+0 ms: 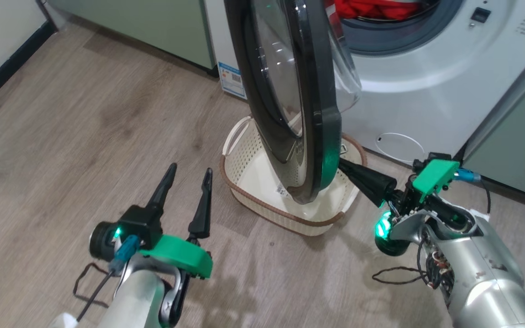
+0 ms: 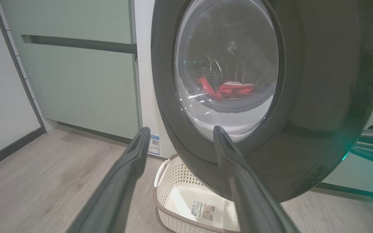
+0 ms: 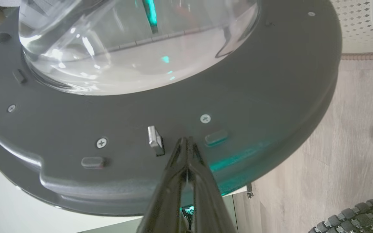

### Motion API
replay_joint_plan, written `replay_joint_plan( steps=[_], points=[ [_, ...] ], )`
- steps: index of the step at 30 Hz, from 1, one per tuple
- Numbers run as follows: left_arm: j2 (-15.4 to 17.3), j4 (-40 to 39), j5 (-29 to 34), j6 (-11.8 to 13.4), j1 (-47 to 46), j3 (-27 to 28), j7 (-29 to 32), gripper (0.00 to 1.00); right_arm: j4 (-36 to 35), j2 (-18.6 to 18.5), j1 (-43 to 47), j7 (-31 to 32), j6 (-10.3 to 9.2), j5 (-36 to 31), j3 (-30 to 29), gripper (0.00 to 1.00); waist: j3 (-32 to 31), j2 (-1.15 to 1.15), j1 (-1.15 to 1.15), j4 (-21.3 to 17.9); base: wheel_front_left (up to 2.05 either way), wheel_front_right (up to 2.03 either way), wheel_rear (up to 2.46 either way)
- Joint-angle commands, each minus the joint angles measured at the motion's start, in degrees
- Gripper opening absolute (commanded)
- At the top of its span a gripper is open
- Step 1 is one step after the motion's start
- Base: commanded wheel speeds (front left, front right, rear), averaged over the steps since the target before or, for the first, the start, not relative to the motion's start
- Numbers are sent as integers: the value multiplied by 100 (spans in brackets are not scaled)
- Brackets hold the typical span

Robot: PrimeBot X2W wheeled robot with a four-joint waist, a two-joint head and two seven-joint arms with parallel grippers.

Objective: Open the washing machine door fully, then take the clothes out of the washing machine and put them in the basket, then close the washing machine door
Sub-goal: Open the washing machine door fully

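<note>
**The washing machine door is held edge-on, upright and partly open, with the right hand at its lower inner rim.**

The door's outer face is turned toward the left hand, whose fingers are spread and empty. The domed glass is pointed back at the washing machine. The right hand is clenched on nothing, tips set just beside the metal latch. The basket is seen between both hands, and the clothes beyond them in the drum.

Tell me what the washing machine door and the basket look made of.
The washing machine door: likely moulded plastic frame, glossy black outside, matt grey inside with screws; its porthole is clear, glass or plastic, showing highlights. The basket: cream plastic, perforated, semi-matt; brown rim looks woven, probably moulded.
</note>
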Motion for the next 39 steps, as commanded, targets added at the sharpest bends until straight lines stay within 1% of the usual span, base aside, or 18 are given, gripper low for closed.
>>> replay_joint_plan(
  steps=[1,6,9,10,11,12,13,16,21,25,26,27,29,31,33,34,38,39],
  points=[
    [69,-151,79,-24,-113,240,-37,100,-219,88,-24,-82,0,61,70,0,-38,0,0,-47,0,0,0],
    [69,-73,153,-88,-56,444,-37,100,-290,89,145,-386,0,29,-91,0,-180,0,0,-246,0,0,0],
    [69,-43,219,-153,-32,585,-37,100,-456,89,305,-540,0,-65,-253,0,-290,0,0,-411,0,0,0],
    [69,-36,244,-171,-23,640,-37,100,-532,89,357,-607,0,-102,-315,11,-323,0,0,-474,0,0,0],
    [69,-31,271,-193,-12,702,-37,100,-646,89,408,-679,0,-173,-367,38,-357,0,0,-543,0,0,0],
    [69,-27,303,-221,2,763,-37,100,-757,89,472,-735,0,-230,-413,82,-389,0,0,-614,0,0,0],
    [69,-24,336,-245,19,830,-37,100,-860,89,541,-789,0,-284,-457,100,-422,0,0,-690,0,0,0],
    [69,3,431,-326,90,1024,-37,100,-1153,89,750,-1006,0,-469,-578,100,-525,0,0,-916,0,0,0],
    [69,12,536,-410,166,1370,-37,100,-1726,86,1068,-1691,0,-945,-714,100,-608,0,0,-1274,0,0,0],
    [69,6,575,-466,217,1582,-37,100,-2158,4,1353,-2297,0,-1320,-668,100,-676,0,0,-1489,0,0,0],
    [69,6,575,-466,217,1582,-37,100,-2158,4,1353,-2297,0,-1320,-668,100,-676,0,0,-1489,0,0,0],
    [69,10,596,-495,244,1663,-37,100,-2376,-132,1492,-2677,0,-1608,-506,100,-709,0,0,-1571,0,0,0],
    [69,9,613,-523,273,1734,-37,100,-2583,-302,1610,-3166,0,-1895,-289,100,-733,0,0,-1638,0,0,0],
    [69,8,629,-548,297,1802,-37,100,-2723,-466,1710,-3739,0,-2112,-45,100,-754,0,0,-1695,0,0,0],
    [69,7,648,-571,326,1866,-37,100,-2816,-714,1763,-4373,0,-2445,318,100,-778,0,0,-1744,0,0,0],
    [69,7,648,-571,326,1866,-37,100,-2816,-714,1763,-4373,0,-2445,318,100,-778,0,0,-1744,0,0,0],
    [69,10,695,-619,380,1964,-37,100,-2667,-1213,1758,-5728,0,-2902,1082,100,-818,0,0,-1807,0,0,0],
    [69,11,700,-627,391,1978,-37,100,-2610,-1290,1735,-5800,0,-3042,1159,100,-825,0,0,-1816,0,0,0]
  ],
)
